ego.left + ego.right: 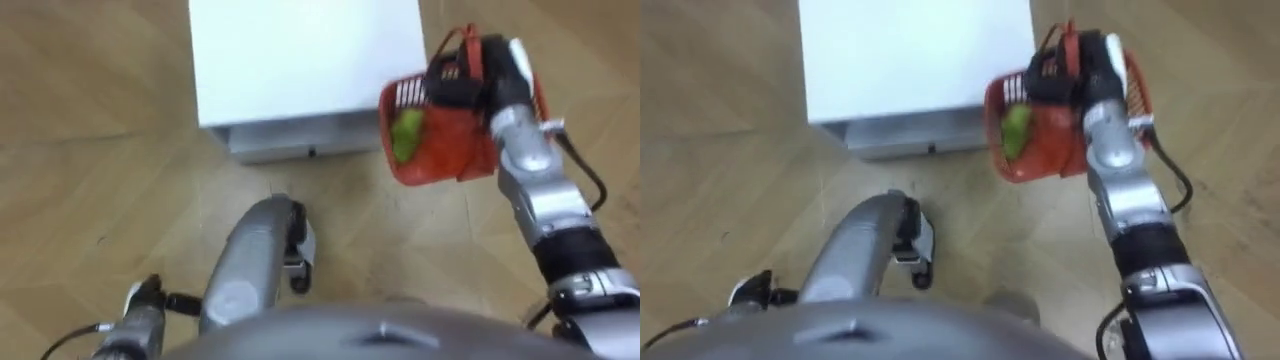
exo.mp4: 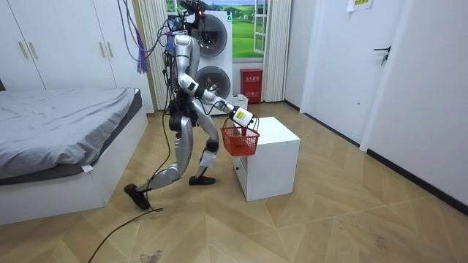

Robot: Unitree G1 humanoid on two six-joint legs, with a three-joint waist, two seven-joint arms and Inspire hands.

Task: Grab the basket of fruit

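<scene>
Red plastic mesh basket (image 1: 450, 150) holding green fruit (image 1: 406, 135) hung beside the white box worktop (image 1: 300, 60), its handle clasped in the right hand (image 1: 480, 85); pickup looked done.

Pale herringbone wood floor (image 2: 351, 219) covers the room. A bed (image 2: 58, 117) with grey bedding stands by white wardrobes (image 2: 66, 44). Stacked washing machines (image 2: 216, 51) sit beside curtains (image 2: 278, 44). A low white surface (image 2: 274, 146) stands mid-floor.

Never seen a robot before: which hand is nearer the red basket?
Right. The right hand grips the fruit basket by its handle; the left hand is far off, at the lower left.
</scene>
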